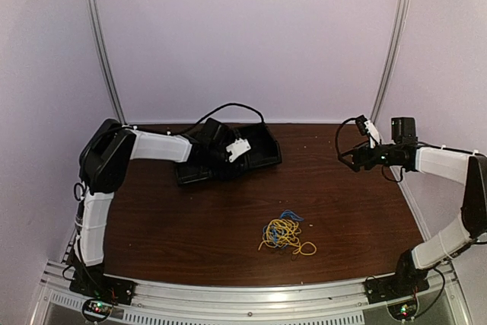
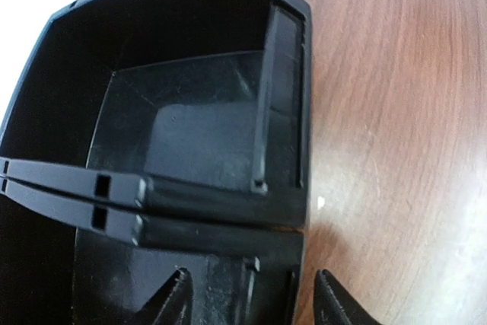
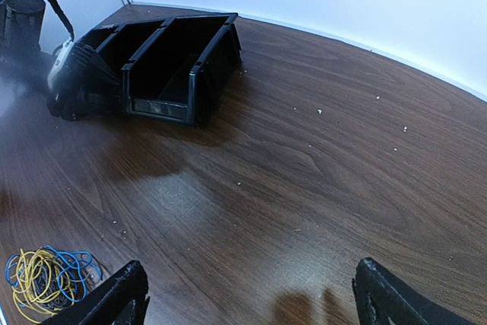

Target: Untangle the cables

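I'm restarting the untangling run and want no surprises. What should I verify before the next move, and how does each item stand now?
1. Location of the cables: ok, bundled on the table near its front edge.
2. Strands separated: not ok, yellow and blue intertwine.
3. Left gripper open, empty: ok.
4. Right gripper open, empty: ok.
5. A gripper near the cables: not ok; left hangs over the black bin, right hovers at the table's right side.
6. Grey strand present: cannot tell.

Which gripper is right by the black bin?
The left gripper, open at the edge of the black bin; the right gripper hangs over the table, far away.
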Controlling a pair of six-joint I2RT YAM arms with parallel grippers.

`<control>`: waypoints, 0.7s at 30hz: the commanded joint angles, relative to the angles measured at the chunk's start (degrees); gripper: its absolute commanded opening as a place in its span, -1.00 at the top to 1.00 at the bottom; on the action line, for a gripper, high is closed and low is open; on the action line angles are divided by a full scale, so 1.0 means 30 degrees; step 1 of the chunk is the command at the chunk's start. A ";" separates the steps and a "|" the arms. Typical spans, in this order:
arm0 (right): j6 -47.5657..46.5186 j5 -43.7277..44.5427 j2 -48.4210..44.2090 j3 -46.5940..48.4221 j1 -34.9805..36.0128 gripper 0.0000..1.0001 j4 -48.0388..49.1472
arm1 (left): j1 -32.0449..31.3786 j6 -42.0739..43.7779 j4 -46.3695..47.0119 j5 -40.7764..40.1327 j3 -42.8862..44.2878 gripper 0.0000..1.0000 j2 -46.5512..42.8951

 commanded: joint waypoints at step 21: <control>-0.9058 0.0489 -0.5325 0.2005 0.4015 -0.52 -1.0777 | -0.6299 -0.9259 0.4661 -0.3986 -1.2271 -0.21 -1.4297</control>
